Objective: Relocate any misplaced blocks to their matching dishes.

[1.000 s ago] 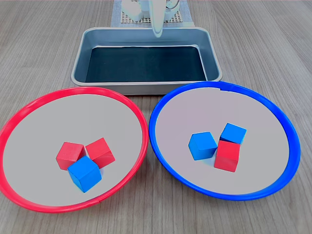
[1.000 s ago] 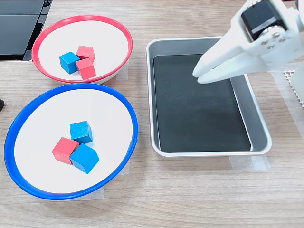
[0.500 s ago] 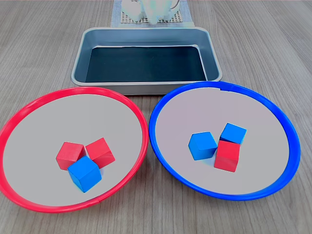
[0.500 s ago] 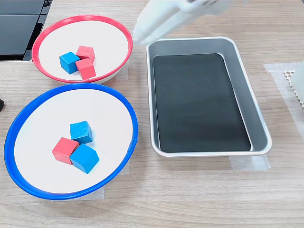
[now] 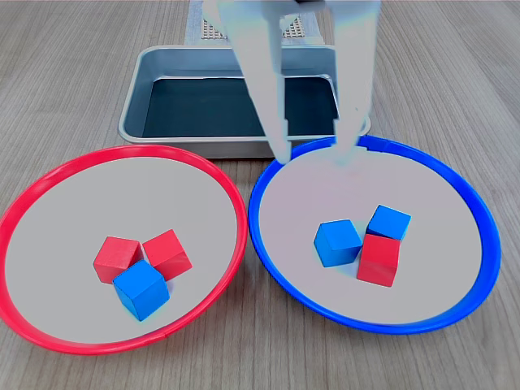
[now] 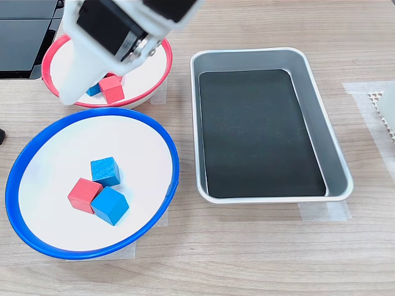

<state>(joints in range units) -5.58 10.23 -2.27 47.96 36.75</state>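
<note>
The red-rimmed dish holds two red blocks and one blue block. The blue-rimmed dish holds two blue blocks and one red block. My gripper is open with nothing between its fingers. It hangs above the far rim of the blue-rimmed dish in the first exterior view. In the second exterior view it covers part of the red-rimmed dish and its blue block.
A rectangular grey metal tray with a dark floor stands beyond the dishes in the first exterior view. A dark object lies at the second exterior view's upper left. The table is wood-grained.
My gripper has swung from over the metal tray toward the dishes and now hangs high above the dishes with its fingers spread. No block has moved.
</note>
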